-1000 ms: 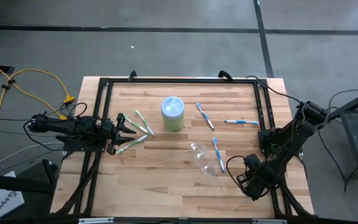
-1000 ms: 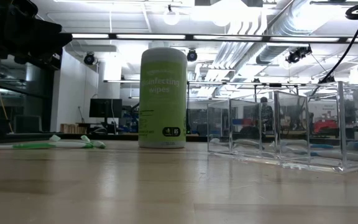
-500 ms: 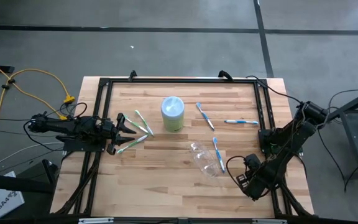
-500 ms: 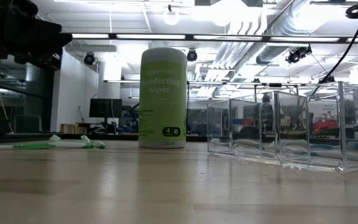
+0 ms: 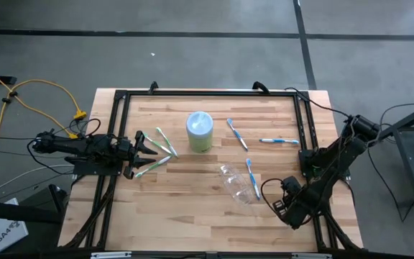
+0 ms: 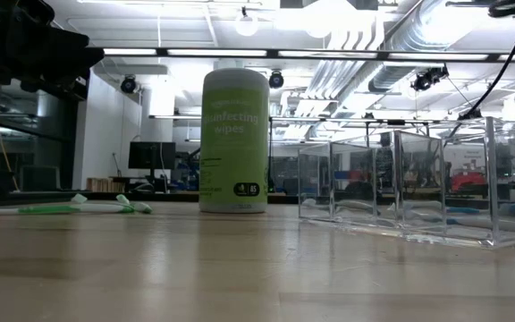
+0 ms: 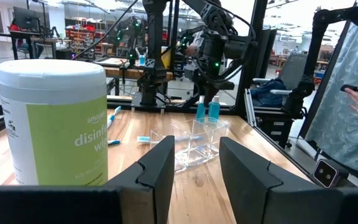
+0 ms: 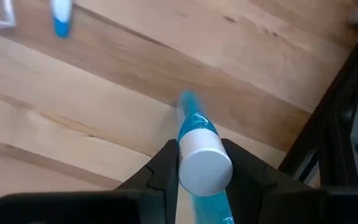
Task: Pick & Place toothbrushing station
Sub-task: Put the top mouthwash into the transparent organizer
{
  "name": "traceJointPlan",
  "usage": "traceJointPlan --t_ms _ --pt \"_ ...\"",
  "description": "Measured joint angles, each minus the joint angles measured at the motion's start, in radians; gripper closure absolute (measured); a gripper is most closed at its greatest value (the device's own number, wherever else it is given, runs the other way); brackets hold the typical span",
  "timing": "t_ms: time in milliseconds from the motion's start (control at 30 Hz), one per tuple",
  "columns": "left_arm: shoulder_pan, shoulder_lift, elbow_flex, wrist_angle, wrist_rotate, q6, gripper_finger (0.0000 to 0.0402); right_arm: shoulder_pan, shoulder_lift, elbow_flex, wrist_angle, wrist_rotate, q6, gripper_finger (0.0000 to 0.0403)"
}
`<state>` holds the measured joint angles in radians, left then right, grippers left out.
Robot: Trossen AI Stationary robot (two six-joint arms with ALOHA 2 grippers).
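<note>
My right gripper [image 8: 201, 168] is shut on a small blue tube with a white cap [image 8: 204, 163], above the table's near right part [image 5: 287, 207]. From the left wrist view, blue tubes [image 7: 207, 112] show below it. The clear plastic container [image 5: 236, 183] lies on the table left of it. Blue-white toothbrushes [image 5: 253, 178] [image 5: 237, 134] [image 5: 279, 141] lie flat on the wood. My left gripper [image 5: 148, 146] is open and empty at the table's left, beside the green-white toothbrushes [image 5: 165, 142] [image 5: 149, 167]. My right gripper pinches the tube between its two fingers [image 8: 166, 169], just below the white cap [image 8: 204, 163]. The fingers point down at the table. One tube or two, I cannot tell. The tube's blue body [image 8: 191, 118] points down toward the wood and appears clear of it.
A green and white wipes canister [image 5: 200, 132] stands upright at the table's middle, toward the far side. A black frame [image 5: 306, 144] runs along the table's edges. Another blue-tipped item [image 8: 61, 18] lies by the container's corner.
</note>
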<state>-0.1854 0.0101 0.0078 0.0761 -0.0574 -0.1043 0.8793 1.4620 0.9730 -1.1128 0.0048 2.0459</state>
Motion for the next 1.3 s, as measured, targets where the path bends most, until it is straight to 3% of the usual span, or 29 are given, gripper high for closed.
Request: traceJointPlan --t_ms 433,733,1300 --pt "0.000 0.000 0.000 0.000 0.000 0.000 0.0277 -0.125 -0.082 0.013 -0.043 -0.004 -0.208 0.0313" --pt "0.000 0.000 0.000 0.000 0.000 0.000 0.0277 -0.271 -0.088 0.157 -0.147 0.054 -0.470 0.0313" --pt "0.000 0.000 0.000 0.000 0.000 0.000 0.0277 -0.533 -0.030 0.332 -0.193 0.049 -0.949 0.0313"
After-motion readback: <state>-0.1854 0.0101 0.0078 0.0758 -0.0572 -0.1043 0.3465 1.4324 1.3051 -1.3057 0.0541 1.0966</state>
